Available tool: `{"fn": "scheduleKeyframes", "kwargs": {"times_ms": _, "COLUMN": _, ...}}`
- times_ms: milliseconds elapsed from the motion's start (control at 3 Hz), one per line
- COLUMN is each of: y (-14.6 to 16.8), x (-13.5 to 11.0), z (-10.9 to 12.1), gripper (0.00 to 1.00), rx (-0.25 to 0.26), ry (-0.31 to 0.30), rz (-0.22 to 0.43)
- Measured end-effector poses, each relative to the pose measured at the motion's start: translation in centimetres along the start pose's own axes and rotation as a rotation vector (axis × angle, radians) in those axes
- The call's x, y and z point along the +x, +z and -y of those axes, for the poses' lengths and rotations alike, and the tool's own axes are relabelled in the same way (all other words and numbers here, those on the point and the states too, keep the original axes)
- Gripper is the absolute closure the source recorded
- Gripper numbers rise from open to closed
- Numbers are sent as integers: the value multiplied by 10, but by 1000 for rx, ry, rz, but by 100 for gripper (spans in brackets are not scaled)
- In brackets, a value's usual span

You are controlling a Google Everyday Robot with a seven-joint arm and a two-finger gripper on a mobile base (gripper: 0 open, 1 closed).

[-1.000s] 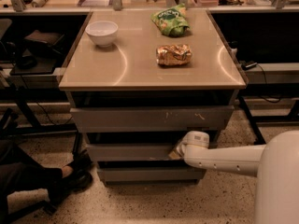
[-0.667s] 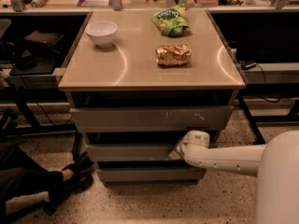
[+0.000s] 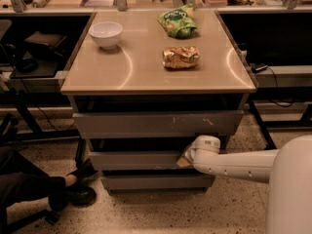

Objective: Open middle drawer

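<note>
The middle drawer is the plain grey front between the larger scratched top front and the slim bottom front. It stands out a little beyond the front below it. My gripper is at the drawer's right end, pressed against its top edge, at the end of my white arm, which reaches in from the right.
On the tabletop sit a white bowl, a green chip bag and a brown snack bag. A person's leg and black shoe lie on the floor at the left. Dark shelving flanks both sides.
</note>
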State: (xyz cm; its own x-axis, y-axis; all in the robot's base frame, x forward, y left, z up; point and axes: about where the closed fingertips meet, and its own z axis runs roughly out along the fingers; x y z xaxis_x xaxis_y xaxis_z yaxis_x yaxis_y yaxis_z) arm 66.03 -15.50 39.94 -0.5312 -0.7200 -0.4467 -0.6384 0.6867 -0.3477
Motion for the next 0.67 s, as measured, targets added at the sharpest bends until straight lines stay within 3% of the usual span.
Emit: {"fn": "scheduleKeyframes", "kwargs": {"times_ms": 667, "y": -15, "x": 2, "z": 7, "gripper": 100, "rx": 25, "ry": 5, "rz": -3}}
